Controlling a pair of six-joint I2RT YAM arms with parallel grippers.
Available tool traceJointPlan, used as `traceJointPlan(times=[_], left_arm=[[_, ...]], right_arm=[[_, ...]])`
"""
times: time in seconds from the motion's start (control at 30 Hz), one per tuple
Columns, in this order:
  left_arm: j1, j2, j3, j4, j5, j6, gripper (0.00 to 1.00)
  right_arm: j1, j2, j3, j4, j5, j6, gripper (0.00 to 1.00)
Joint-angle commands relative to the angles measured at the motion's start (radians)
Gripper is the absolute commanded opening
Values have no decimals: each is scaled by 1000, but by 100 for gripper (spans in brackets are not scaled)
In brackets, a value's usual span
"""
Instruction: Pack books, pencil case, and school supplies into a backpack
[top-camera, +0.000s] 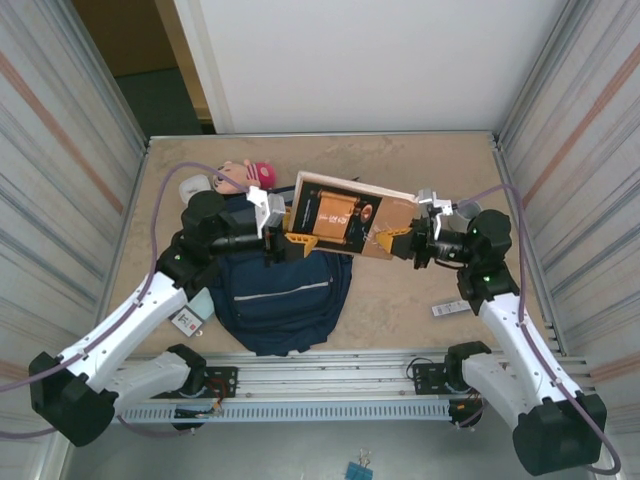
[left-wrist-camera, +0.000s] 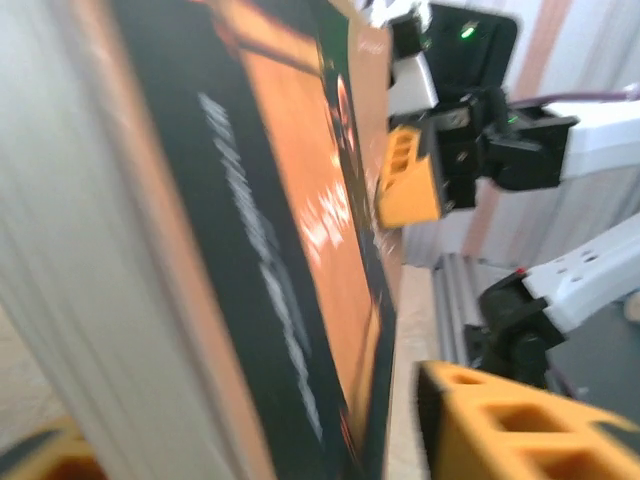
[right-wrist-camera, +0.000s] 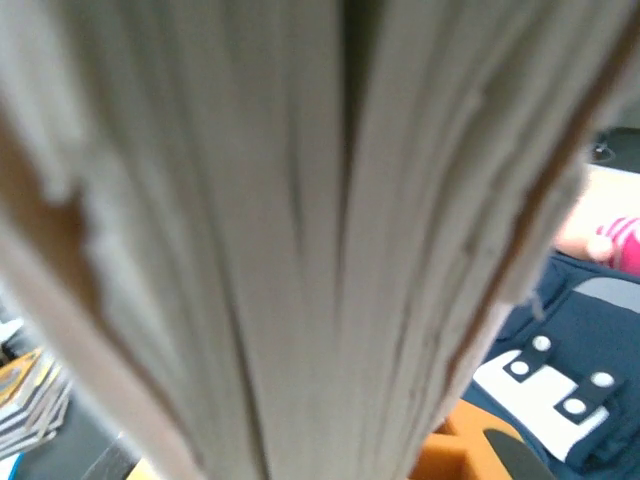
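Dark-brown book (top-camera: 340, 215) hangs mid-table over the far end of the backpack (top-camera: 285, 295), not yet inside. The right gripper (top-camera: 392, 238) clamps its right corner. The left gripper (top-camera: 290, 228) brackets the left edge, jaws apart. The teal pad (top-camera: 200, 302) and slim bar (top-camera: 447, 309) lie unpacked near the table's front edge.

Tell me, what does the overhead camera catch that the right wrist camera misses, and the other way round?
Overhead: the book with its orange-panelled cover, the left gripper and right gripper at its two ends, and the table. Right wrist: the book's page edges up close, and round dots on the backpack's white patch. Shared: the book, the navy backpack and a pink item beside it.
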Motion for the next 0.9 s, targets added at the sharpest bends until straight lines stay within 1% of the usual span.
traceJointPlan(times=[0.0, 0.03, 0.07, 0.13, 0.17, 0.23, 0.33, 0.4, 0.47, 0.63, 0.73, 0.87], left_arm=[[6, -64, 17, -223, -191, 159, 75], [6, -79, 24, -313, -235, 221, 79], [4, -95, 31, -394, -276, 283, 81], [-5, -109, 36, -533, -360, 382, 83], [-18, -111, 36, -585, -398, 423, 84], [-67, -95, 31, -698, -489, 507, 85], [-155, -34, 19, -788, -615, 564, 88], [-198, 18, 10, -810, -645, 580, 89], [-216, 80, -4, -807, -654, 580, 90], [-218, 219, -19, -751, -657, 563, 92], [-220, 274, -20, -716, -654, 550, 93], [-220, 319, -40, -650, -719, 542, 94]], right_arm=[[-102, -63, 21, 73, 153, 103, 0], [-128, -91, 14, 20, 212, 100, 0], [-143, -116, 15, -64, 280, 83, 0], [-145, -154, 33, -248, 409, 29, 0], [-141, -165, 39, -312, 459, 19, 0], [-137, -180, 52, -418, 530, 18, 0], [-126, -176, 66, -515, 597, 36, 0], [-118, -165, 71, -548, 600, 31, 0], [-105, -152, 74, -564, 603, 22, 0], [-56, -124, 85, -586, 605, -13, 0], [-34, -120, 82, -592, 621, -23, 0], [-29, -119, 75, -601, 624, -22, 0]])
